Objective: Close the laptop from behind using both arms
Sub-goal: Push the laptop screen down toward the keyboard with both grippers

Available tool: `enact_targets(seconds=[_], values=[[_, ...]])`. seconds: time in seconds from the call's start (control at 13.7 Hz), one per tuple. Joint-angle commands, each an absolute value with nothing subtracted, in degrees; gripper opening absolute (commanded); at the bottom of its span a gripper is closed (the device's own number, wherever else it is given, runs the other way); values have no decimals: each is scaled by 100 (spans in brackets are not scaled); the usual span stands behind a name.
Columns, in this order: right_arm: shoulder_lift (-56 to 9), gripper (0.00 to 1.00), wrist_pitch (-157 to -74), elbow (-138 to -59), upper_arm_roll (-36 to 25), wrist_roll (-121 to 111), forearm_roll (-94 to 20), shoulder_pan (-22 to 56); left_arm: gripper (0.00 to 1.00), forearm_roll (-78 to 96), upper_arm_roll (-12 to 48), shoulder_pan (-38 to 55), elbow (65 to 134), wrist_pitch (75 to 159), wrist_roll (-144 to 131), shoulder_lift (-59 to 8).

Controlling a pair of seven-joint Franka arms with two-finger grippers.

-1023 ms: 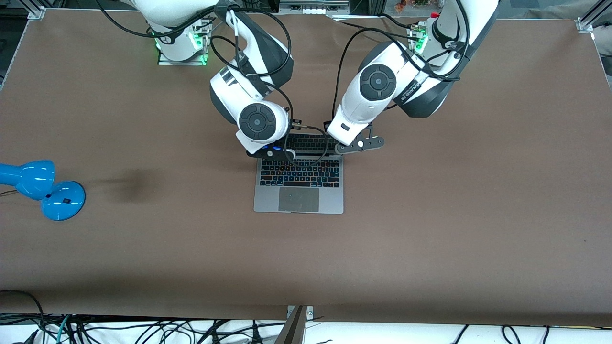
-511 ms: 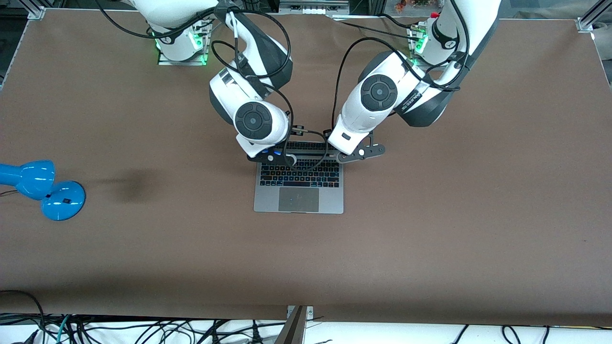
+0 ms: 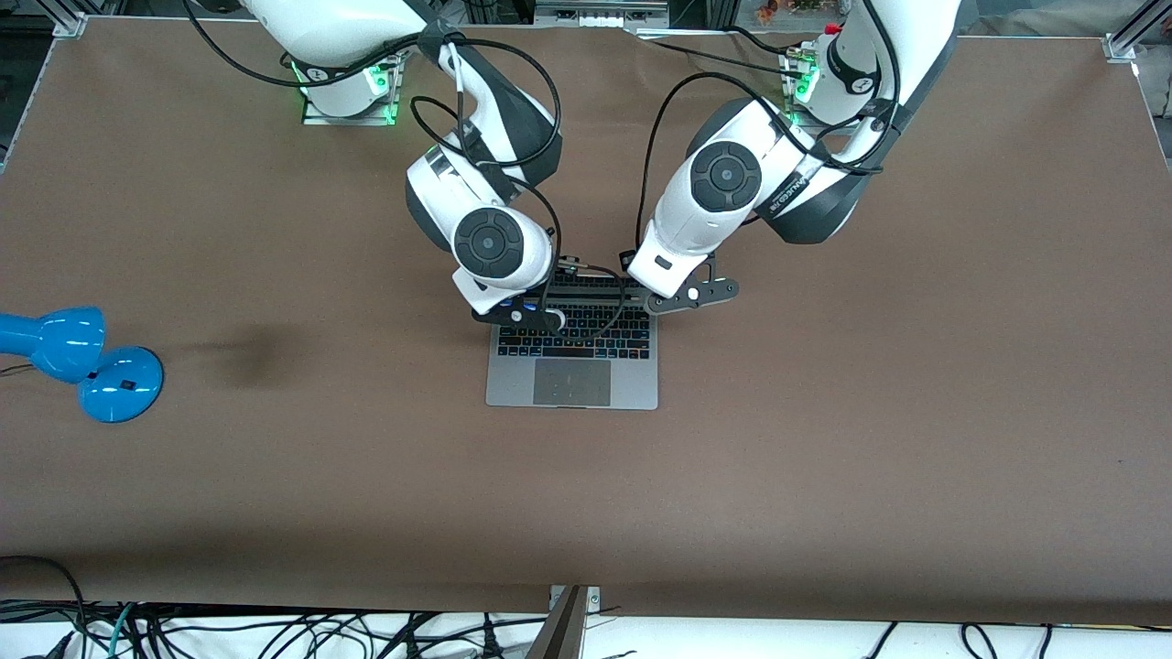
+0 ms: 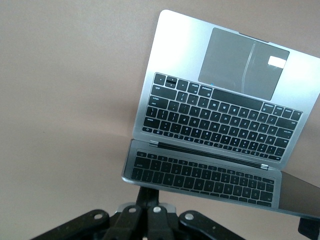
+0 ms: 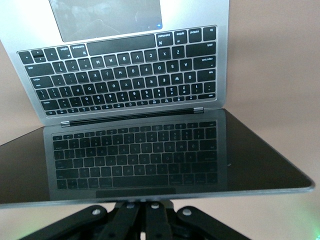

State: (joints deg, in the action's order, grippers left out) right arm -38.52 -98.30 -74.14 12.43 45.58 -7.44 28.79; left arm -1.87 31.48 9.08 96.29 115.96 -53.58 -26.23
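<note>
The silver-grey laptop (image 3: 572,371) lies mid-table, its base flat and its trackpad toward the front camera. Its lid leans back, away from the keys. In the left wrist view the laptop (image 4: 220,115) shows its keyboard, mirrored in the dark screen. In the right wrist view the laptop (image 5: 125,75) shows the same. My right gripper (image 3: 517,314) and left gripper (image 3: 682,295) are at the lid's back, one at each upper corner. The left gripper (image 4: 149,192) is shut, its tips touching the lid's top edge. The right gripper (image 5: 145,204) is shut, its tips hidden by the lid's edge.
A blue lamp (image 3: 82,361) lies at the right arm's end of the table. Black cables (image 3: 275,631) hang along the table edge nearest the front camera. The brown table (image 3: 870,412) stretches bare around the laptop.
Both grippers have moved toward the front camera, and the lid has swung up toward upright. All the key rows still show now.
</note>
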Motion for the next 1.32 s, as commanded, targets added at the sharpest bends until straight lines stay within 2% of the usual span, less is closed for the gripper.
enact_targets(seconds=[0.0, 0.37, 1.24], values=[[-3814, 1, -9870, -7427, 1248, 4553, -659, 2883, 0, -396, 3155, 932, 9439, 11558, -5476, -2716], [-3814, 1, -10001, -7409, 1196, 4553, -659, 2874, 0, -395, 3129, 932, 9308, 11558, -5484, -2821], [-3990, 0, -10642, -7409, 1029, 4272, -440, 2874, 0, -1177, 3129, 1028, 8447, 11558, -5968, -3849]])
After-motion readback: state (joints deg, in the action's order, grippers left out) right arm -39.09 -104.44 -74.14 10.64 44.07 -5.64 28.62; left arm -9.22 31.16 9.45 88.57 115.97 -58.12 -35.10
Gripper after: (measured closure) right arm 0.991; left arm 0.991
